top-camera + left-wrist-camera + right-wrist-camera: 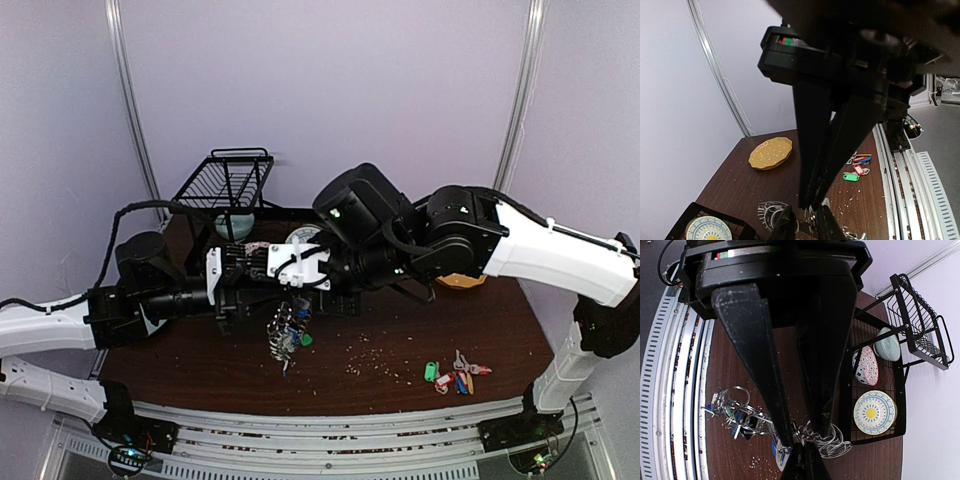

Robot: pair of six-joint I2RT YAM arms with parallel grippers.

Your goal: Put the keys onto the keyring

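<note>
Right end effector partly open; touching keyring

Overhead plus wrist close-ups, shared tabletop

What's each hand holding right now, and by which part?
Left hand pinches the keyring by its silver wire loops. Right hand has its fingertips right there too, but they are apart, not gripping.

We find no writing, brand, number or sign that we can read in any view; the coloured tags lying at the near right of the table are too small for us to tell whether they bear any lettering
</note>
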